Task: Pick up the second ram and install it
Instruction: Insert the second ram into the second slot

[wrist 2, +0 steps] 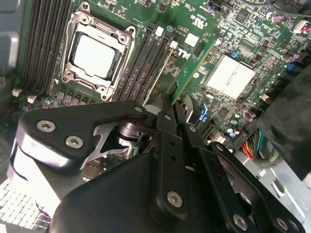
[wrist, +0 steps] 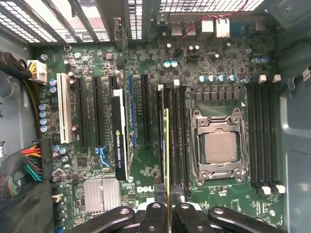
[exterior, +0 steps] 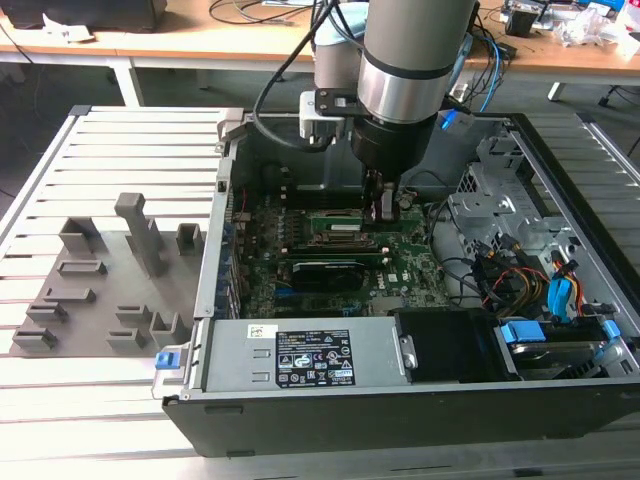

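Observation:
The second ram is a thin green stick seen edge-on in the first wrist view, lying along the dark memory slots beside the CPU socket. My gripper is shut on one end of it. In the second wrist view its green face runs away from my gripper over the motherboard. In the exterior view my gripper reaches down into the open computer case, with the stick level over the board. I cannot tell whether the stick sits in a slot.
A black graphics card stands in a slot on the far side of the stick from the socket. Cable bundles and drive bays crowd the exterior view's right. A grey fixture plate with blocks lies left of the case.

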`<state>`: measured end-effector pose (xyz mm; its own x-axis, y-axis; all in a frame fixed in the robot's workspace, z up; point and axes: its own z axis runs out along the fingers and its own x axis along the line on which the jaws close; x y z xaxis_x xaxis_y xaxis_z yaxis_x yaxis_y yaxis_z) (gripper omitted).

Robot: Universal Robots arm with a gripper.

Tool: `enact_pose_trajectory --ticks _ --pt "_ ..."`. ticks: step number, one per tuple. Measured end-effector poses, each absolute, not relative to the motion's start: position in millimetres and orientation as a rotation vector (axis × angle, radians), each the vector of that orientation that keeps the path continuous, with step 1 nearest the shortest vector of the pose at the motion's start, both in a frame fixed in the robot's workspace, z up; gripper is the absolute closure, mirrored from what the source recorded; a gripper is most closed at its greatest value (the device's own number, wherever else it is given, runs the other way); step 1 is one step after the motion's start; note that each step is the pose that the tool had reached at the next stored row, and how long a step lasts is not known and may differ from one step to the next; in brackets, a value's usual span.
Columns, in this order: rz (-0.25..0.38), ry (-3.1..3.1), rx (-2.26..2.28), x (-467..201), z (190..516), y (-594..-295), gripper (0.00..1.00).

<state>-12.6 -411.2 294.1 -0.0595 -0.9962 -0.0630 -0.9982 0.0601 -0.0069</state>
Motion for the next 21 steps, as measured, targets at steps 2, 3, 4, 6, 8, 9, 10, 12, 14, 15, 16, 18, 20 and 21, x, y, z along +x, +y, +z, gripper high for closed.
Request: enact_pose_trajectory --ticks 2,3,4,6,8,9,10,12,14,15,16,18,20,21 --pt "0.059 2.25 -2.119 -12.7 290.8 -411.2 0.86" --pt "0.059 2.25 -2.119 -13.3 289.3 -411.2 0.86" --pt "0.059 2.25 -2.119 -14.6 288.5 -411.2 0.86" --pt "0.059 2.247 -2.122 -22.6 286.8 -409.7 0.86" --pt "0.061 2.209 -2.163 -22.8 285.3 -406.9 0.86" --pt "0.061 2.187 -2.184 -22.8 284.9 -406.5 0.86" --pt "0.062 2.169 -2.203 -22.8 284.5 -405.8 0.86" --pt "0.062 2.169 -2.204 -22.8 283.6 -404.5 0.86" --pt "0.062 2.168 -2.204 -22.8 282.9 -403.8 0.86" --pt "0.062 2.169 -2.204 -22.8 282.0 -403.2 0.86" --pt "0.062 2.169 -2.204 -22.9 280.0 -402.2 0.86" --pt "0.062 2.169 -2.204 -22.9 275.9 -400.6 0.86" --pt "0.062 2.169 -2.204 -23.5 271.3 -398.5 0.86" --pt "0.062 2.169 -2.204 -24.7 269.3 -396.8 0.86"
